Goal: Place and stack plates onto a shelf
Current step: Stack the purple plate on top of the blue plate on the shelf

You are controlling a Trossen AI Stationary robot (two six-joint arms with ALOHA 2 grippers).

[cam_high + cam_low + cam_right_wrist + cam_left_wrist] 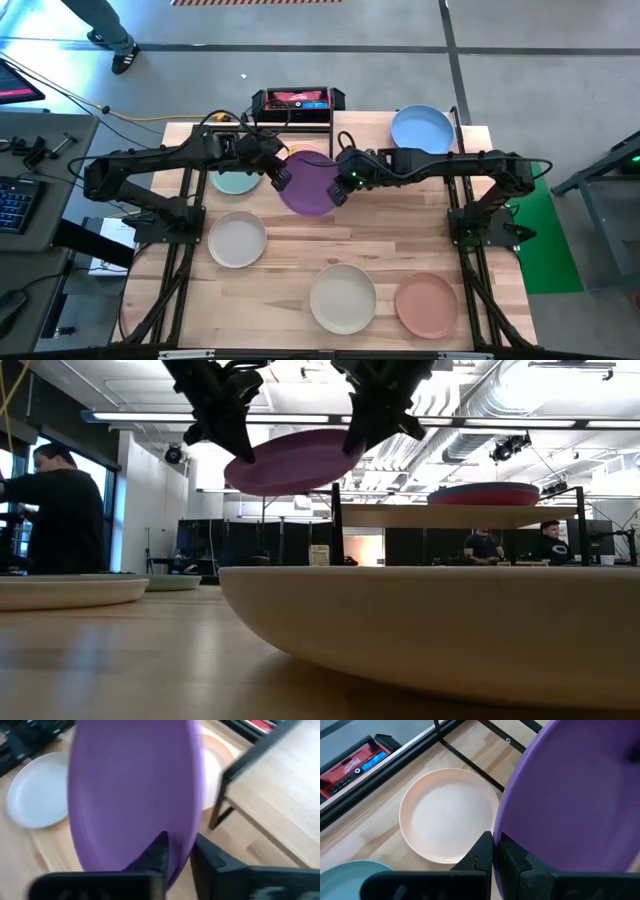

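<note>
1. The purple plate [305, 185] hung in the air above the table [290, 270], close in front of the shelf [470, 515], tilted a little in the low view.
2. The left gripper [278, 176] pinched one edge of it, fingers closed on the rim; the right gripper [340, 186] clamped the opposite edge, so both arms carried the one plate between them.
3. On the shelf, a magenta plate [484, 494] already lay flat on the board. A pale pink plate [447, 815] sat lower down by the shelf posts; whether it rested under the board or just beside it could not be told.
4. Still on the table were the teal plate [236, 182], the grey plate [237, 239], the cream plate [342, 297], the salmon-brown plate [426, 305] and the blue plate [421, 129] at the far corner.
5. By this showing the job was early: at most two plates placed, one in transit, five left to fetch.
</note>
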